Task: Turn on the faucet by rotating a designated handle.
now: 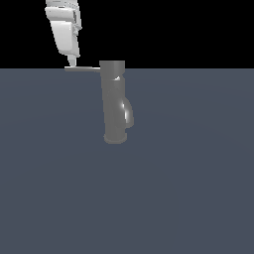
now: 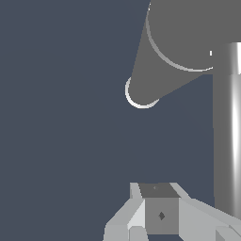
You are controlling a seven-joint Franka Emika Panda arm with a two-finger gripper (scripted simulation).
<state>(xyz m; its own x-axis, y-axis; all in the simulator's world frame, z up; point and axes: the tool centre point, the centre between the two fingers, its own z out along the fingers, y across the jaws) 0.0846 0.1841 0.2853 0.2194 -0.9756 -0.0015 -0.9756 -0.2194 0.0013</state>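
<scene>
Slate-blue tabletop (image 1: 59,198) fills the lower part of the exterior view beneath a black background. The faucet (image 1: 113,101) is shown upright near the middle of the scene, its flared base resting on the tabletop and its shiny curved spout (image 1: 128,114) bulging toward 3 o'clock. The handle (image 1: 82,69) is seen as a thin flat bar projecting from the cylinder's top toward 9 o'clock.

The gripper (image 1: 72,62) is placed at 11 o'clock from the faucet body, directly over the handle's outer end, with its tip touching or just above the bar; which of the two cannot be told. The white arm link is tilted slightly, descending from the upper edge of the frame with the gripper pointing downward. In the wrist view the gripper (image 2: 160,212) appears as pale blocks looking down along the handle (image 2: 229,132) beside the faucet (image 2: 183,52). How far the jaws are parted cannot be told, and nothing is seen held between them.

The step in hand is judged to be the making of contact at the handle's tip. A sideways push, sweeping the bar around the faucet's vertical axis, would be called for next; contact kept near the outer end would give the greatest leverage.
</scene>
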